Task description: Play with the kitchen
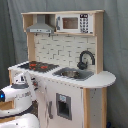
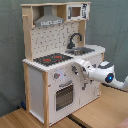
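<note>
The kitchen (image 1: 65, 75) is a tall white and light-wood toy with a black-red hob (image 1: 37, 65), a black faucet (image 1: 85, 59), a sink (image 1: 72, 74), a grey hood (image 1: 40, 27) and a windowed door (image 1: 63, 106). In the second exterior view the kitchen (image 2: 55, 75) shows its hob (image 2: 52, 59), faucet (image 2: 75, 40), oven door (image 2: 64, 95) and knobs (image 2: 56, 76). My gripper (image 2: 75, 66) reaches in from the second exterior view's right and sits right at the front panel, just under the counter edge beside the knobs. In the first exterior view the gripper (image 1: 30, 82) is at the lower left against the same front.
A grey curtain (image 1: 115, 50) hangs behind the kitchen. The toy stands on a wooden surface (image 2: 100, 112). A small microwave (image 1: 72, 22) sits on the top shelf. My white arm with a blue light (image 2: 109, 77) stretches across the second exterior view's right.
</note>
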Robot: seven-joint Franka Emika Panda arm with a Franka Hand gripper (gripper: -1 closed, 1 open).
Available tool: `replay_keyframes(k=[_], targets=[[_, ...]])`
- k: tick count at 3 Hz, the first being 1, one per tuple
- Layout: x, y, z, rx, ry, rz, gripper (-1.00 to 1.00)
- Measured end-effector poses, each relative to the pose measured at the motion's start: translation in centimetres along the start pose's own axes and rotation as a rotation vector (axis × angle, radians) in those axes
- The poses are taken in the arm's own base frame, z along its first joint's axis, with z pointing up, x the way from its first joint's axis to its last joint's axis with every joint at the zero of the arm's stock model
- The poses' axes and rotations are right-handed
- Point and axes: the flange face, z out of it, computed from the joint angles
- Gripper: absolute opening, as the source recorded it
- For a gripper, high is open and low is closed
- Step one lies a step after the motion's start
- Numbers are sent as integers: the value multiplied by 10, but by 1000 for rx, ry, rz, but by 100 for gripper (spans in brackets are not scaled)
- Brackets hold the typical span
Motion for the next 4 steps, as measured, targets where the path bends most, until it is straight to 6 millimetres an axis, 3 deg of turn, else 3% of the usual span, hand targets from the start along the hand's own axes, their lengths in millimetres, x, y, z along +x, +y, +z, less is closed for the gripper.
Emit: replay_keyframes(k=[2,4], targets=[[27,-15,-39,-18,25,-113,100],[17,-14,-77,-46,-2,-135,100]])
